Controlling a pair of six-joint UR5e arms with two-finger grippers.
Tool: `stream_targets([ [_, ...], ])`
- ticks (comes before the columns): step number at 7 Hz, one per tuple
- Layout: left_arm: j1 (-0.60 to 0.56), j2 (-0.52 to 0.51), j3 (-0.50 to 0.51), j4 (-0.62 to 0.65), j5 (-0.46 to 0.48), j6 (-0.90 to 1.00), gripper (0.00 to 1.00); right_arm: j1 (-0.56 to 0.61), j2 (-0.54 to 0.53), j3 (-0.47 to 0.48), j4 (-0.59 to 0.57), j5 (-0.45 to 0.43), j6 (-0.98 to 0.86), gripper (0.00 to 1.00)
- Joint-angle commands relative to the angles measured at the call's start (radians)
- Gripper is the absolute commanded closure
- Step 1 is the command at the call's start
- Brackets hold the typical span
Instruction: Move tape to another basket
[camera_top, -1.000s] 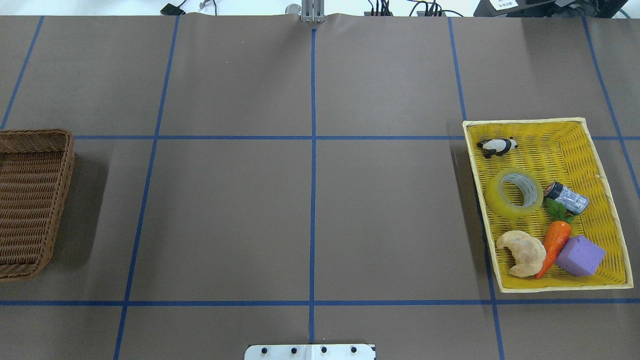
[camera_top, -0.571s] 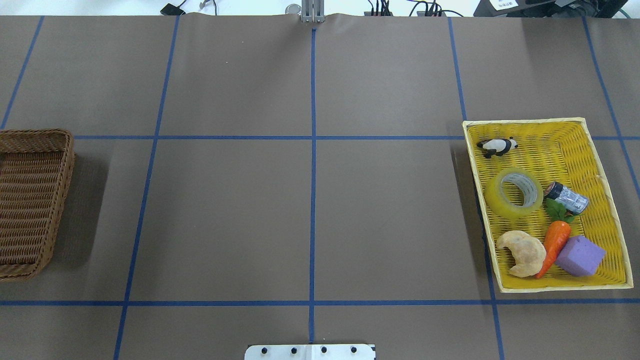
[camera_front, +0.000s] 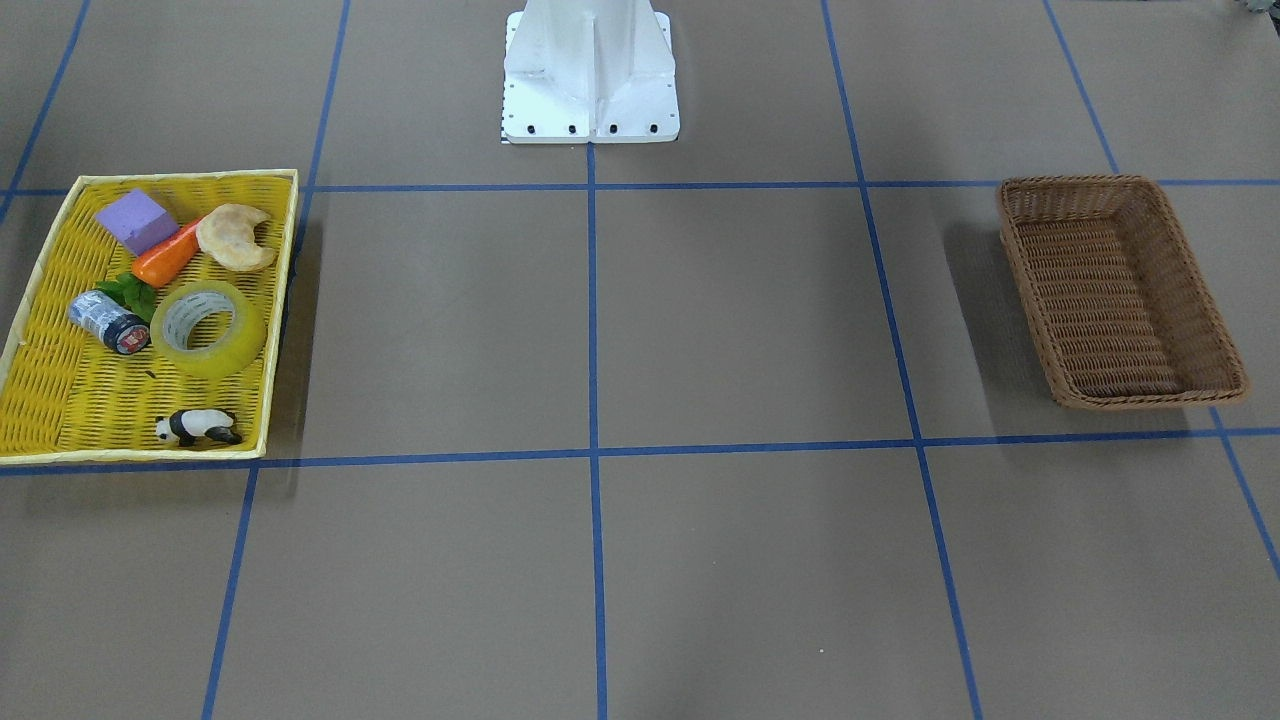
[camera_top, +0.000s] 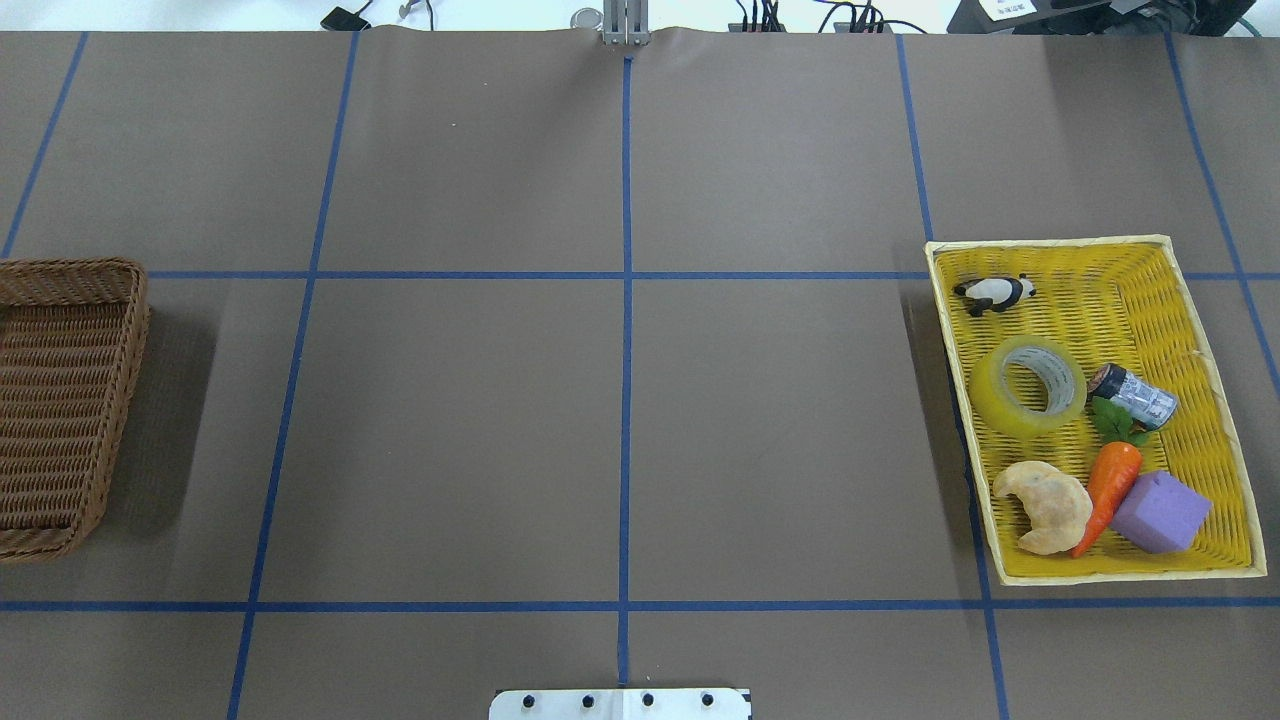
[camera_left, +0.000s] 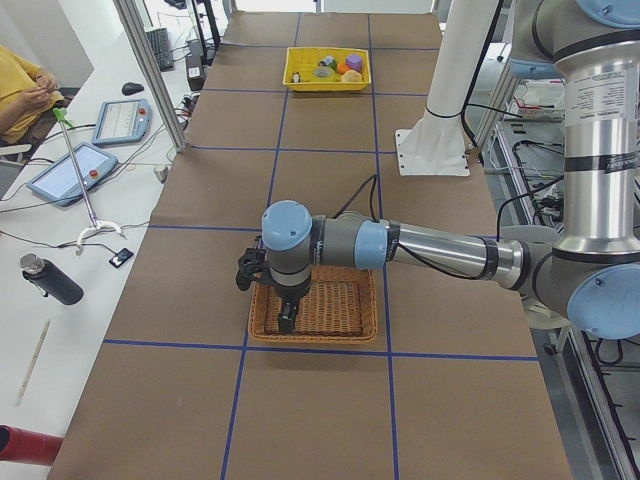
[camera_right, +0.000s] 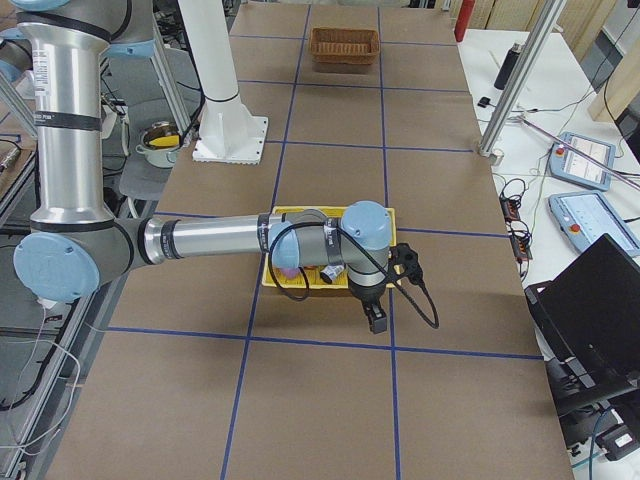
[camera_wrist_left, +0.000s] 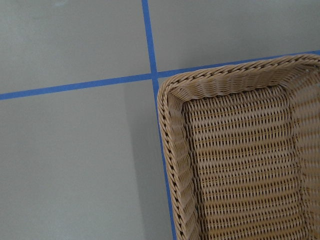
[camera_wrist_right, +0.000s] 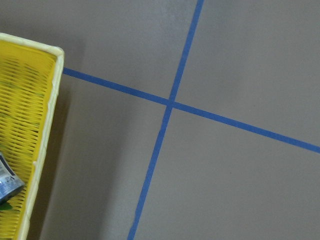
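Note:
The yellow translucent tape (camera_top: 1028, 388) lies flat in the shallow yellow tray (camera_top: 1160, 270) at the table's right; it also shows in the front view (camera_front: 208, 328). The dark-brown wicker basket (camera_top: 70, 270) stands at the far left, with nothing in it (camera_front: 1120, 290). My left gripper (camera_left: 288, 320) shows only in the left side view, hanging over the basket's near end (camera_left: 340, 315); I cannot tell if it is open. My right gripper (camera_right: 376, 320) shows only in the right side view, just past the tray's outer end (camera_right: 310, 212); I cannot tell its state.
In the tray with the tape lie a small blue-and-white can (camera_top: 1133, 393), a panda figure (camera_top: 993, 292), a croissant (camera_top: 1045, 505), a carrot (camera_top: 1110, 490) and a purple block (camera_top: 1160, 512). The white robot base (camera_front: 590, 70) stands at the table's middle edge.

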Motion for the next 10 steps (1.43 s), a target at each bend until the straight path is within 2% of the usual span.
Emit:
stream_targets([
  [1, 0.000, -0.018, 0.001, -0.064, 0.001, 0.002, 0.01, 0.000, -0.007, -0.015, 0.179, 0.096, 0.057, 0.00],
  [2, -0.002, -0.046, 0.014, -0.142, 0.004, -0.005, 0.01, -0.002, 0.000, -0.012, 0.186, 0.133, 0.060, 0.00],
  [4, -0.002, -0.035, 0.003, -0.163, -0.006, 0.010, 0.01, -0.040, -0.006, -0.018, 0.296, 0.245, 0.100, 0.00],
  [5, -0.002, -0.037, 0.020, -0.179, -0.006, 0.007, 0.01, -0.110, 0.032, 0.002, 0.305, 0.230, 0.172, 0.00],
  [7, -0.002, -0.037, 0.023, -0.199, -0.005, 0.004, 0.01, -0.300, 0.056, 0.092, 0.312, 0.064, 0.370, 0.00],
  [9, -0.002, -0.037, 0.023, -0.199, -0.006, 0.002, 0.01, -0.476, 0.057, 0.104, 0.310, -0.135, 0.468, 0.00],
  [10, -0.002, -0.037, 0.020, -0.199, -0.006, 0.002, 0.01, -0.543, 0.057, 0.096, 0.310, -0.171, 0.496, 0.00],
])
